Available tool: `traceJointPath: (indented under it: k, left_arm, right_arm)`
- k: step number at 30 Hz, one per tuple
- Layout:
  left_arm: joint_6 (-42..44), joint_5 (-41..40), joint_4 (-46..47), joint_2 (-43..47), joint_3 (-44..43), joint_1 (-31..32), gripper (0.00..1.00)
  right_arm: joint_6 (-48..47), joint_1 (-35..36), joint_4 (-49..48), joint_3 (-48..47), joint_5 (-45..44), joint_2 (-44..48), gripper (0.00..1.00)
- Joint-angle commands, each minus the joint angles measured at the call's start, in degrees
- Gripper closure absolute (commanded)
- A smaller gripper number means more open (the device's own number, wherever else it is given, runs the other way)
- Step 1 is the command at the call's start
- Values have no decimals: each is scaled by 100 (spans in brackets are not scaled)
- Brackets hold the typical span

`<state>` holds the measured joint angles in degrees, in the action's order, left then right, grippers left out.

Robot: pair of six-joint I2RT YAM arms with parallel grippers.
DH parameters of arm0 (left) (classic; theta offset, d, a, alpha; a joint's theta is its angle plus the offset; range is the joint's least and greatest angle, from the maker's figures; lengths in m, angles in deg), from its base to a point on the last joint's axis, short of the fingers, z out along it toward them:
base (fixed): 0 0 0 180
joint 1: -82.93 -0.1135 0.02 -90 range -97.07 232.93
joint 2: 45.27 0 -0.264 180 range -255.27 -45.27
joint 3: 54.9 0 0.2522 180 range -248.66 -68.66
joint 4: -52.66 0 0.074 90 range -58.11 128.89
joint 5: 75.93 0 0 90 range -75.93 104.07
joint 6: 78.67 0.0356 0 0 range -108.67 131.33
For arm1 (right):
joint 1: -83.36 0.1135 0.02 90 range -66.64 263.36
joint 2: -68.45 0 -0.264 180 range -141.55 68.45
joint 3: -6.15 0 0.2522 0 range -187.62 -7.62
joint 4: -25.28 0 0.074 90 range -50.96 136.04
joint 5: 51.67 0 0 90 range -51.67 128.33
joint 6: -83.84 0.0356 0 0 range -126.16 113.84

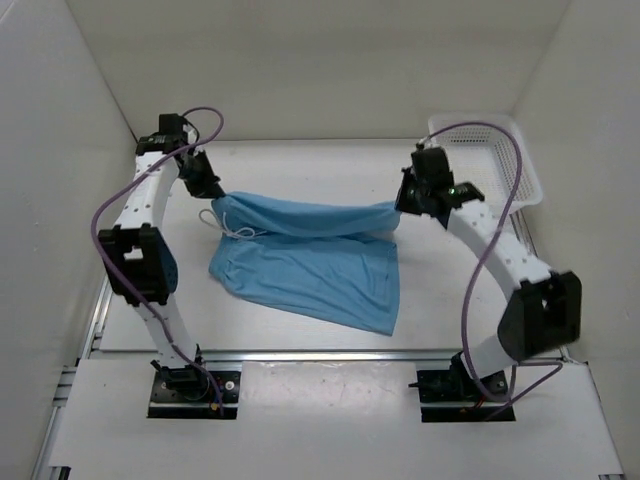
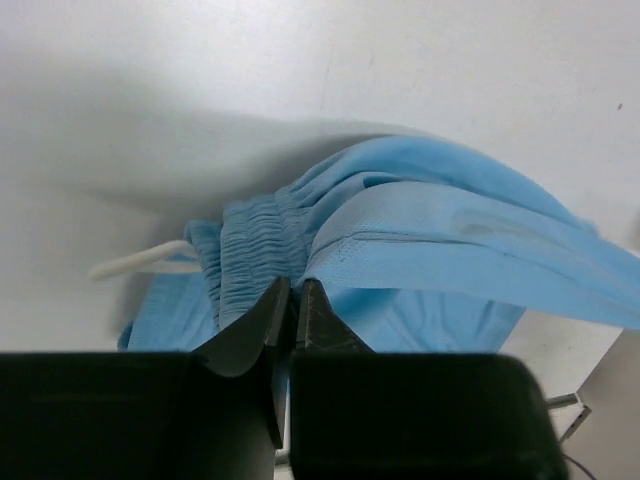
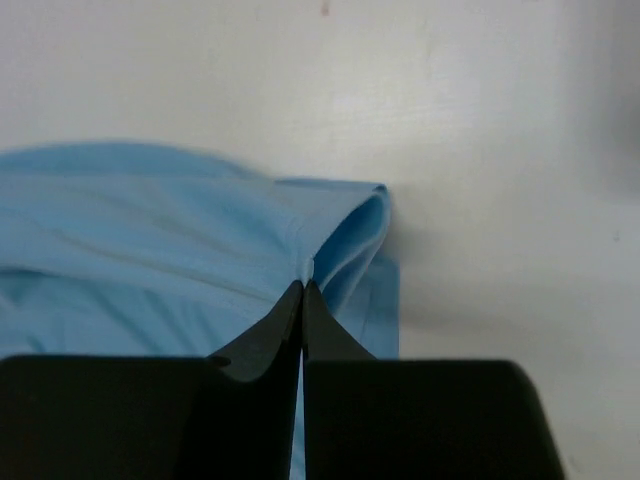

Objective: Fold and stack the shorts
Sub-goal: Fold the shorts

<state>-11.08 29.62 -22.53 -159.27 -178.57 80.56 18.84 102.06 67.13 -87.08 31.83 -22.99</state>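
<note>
Shorts [image 1: 310,270] hung stretched between my tools over the middle of the desk [image 1: 300,165], their lower part draped on it. My left tool [image 1: 208,186] pinched the gathered waistband at nine o'clock; my right tool [image 1: 403,207] pinched a corner at three. A basket [image 1: 490,150] sat at two.

1. Flat white matte tabletop [image 1: 300,165], evenly lit.
2. Plain white panel walls [image 1: 320,60] enclosing left, back and right sides.
3. Silver metal rail [image 1: 330,355] along the tabletop's near edge.
4. White plastic mesh basket [image 1: 495,165], far right corner.
</note>
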Motion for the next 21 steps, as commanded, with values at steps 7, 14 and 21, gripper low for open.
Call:
traceJointPath:
  k: [7, 14, 21]
  left_arm:
    - [-158, -438, 280, 3162, 3991, 53, 37]
    - [-501, -325, 351, 3577, 4558, 53, 22]
    - [-615, -790, 491, 2998, 4241, 105, 76]
  right_arm:
    - [2015, 2294, 1152, 3511, -2004, 3463, 97]
    - [3345, 3052, 2086, 4020, -2582, 4530, 31]
    - [1723, 2508, 1550, 2779, -1893, 2564, 92]
